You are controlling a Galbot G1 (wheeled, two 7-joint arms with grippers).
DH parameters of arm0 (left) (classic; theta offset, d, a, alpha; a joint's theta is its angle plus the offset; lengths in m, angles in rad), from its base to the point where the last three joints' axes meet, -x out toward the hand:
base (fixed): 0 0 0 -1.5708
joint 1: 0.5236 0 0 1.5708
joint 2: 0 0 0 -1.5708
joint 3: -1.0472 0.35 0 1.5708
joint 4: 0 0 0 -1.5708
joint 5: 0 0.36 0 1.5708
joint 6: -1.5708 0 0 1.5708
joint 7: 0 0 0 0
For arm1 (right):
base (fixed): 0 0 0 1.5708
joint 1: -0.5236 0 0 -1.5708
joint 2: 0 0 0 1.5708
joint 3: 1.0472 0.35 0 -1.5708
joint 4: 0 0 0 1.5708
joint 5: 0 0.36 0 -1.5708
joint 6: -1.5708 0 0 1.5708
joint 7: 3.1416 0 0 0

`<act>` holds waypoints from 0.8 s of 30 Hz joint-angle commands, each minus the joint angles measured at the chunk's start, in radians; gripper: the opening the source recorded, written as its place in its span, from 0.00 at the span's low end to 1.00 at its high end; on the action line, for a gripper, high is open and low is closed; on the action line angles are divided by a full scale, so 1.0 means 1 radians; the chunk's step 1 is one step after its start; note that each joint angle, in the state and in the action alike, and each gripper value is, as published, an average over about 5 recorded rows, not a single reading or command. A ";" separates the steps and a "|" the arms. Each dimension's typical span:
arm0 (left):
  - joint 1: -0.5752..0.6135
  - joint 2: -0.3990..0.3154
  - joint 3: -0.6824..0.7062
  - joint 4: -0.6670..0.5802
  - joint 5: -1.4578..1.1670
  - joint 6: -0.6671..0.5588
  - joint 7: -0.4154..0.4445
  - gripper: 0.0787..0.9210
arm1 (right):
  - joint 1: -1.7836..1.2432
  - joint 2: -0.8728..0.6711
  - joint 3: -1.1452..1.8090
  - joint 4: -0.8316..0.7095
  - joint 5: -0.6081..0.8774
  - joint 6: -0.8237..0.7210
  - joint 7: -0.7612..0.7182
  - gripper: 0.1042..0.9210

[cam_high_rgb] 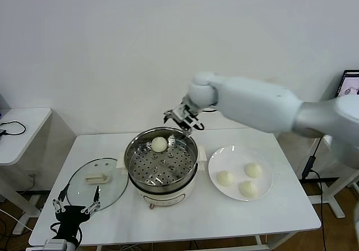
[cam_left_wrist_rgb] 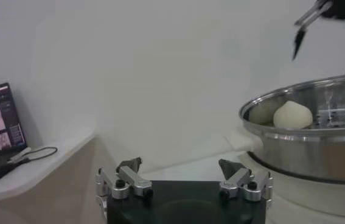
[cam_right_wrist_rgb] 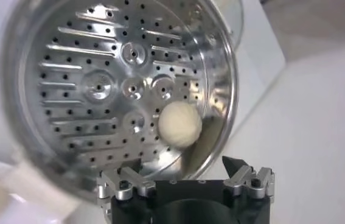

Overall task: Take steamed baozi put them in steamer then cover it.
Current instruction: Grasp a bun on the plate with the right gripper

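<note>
Right tool [cam_high_rgb: 183,118] hangs released above the far rim of the round stainless-steel steamer [cam_high_rgb: 138,172], one off-white dough bun [cam_high_rgb: 159,144] resting on its perforated tray, evidently just deposited; left tool [cam_high_rgb: 76,206], also released, waits near the steamer's clear glass lid [cam_high_rgb: 115,186].

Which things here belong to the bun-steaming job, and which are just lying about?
Job:
- steamer, one baozi on its tray
- three baozi on the white plate
- glass cover, on the table beside the steamer
- right hand, open above the steamer's far rim
- left hand, open, parked by the glass cover

Lying about:
- side table with cable
</note>
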 commanded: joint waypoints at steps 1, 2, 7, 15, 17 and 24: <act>-0.010 0.014 0.004 0.000 0.000 0.006 0.001 0.88 | 0.026 -0.318 0.000 0.211 0.054 -0.172 -0.032 0.88; -0.011 0.017 0.003 0.001 0.000 0.007 0.001 0.88 | 0.016 -0.338 -0.001 0.216 0.043 -0.171 -0.034 0.88; -0.016 0.030 -0.009 0.007 -0.006 0.012 0.003 0.88 | -0.074 -0.398 0.004 0.216 -0.021 -0.170 -0.038 0.88; -0.015 0.029 -0.027 0.012 -0.010 0.014 0.004 0.88 | -0.222 -0.373 0.003 0.168 -0.088 -0.171 -0.033 0.88; -0.014 0.027 -0.030 0.014 -0.011 0.014 0.004 0.88 | -0.260 -0.352 0.017 0.145 -0.102 -0.171 -0.031 0.88; -0.011 0.022 -0.038 0.020 -0.010 0.014 0.005 0.88 | -0.384 -0.251 0.091 0.041 -0.159 -0.170 -0.021 0.88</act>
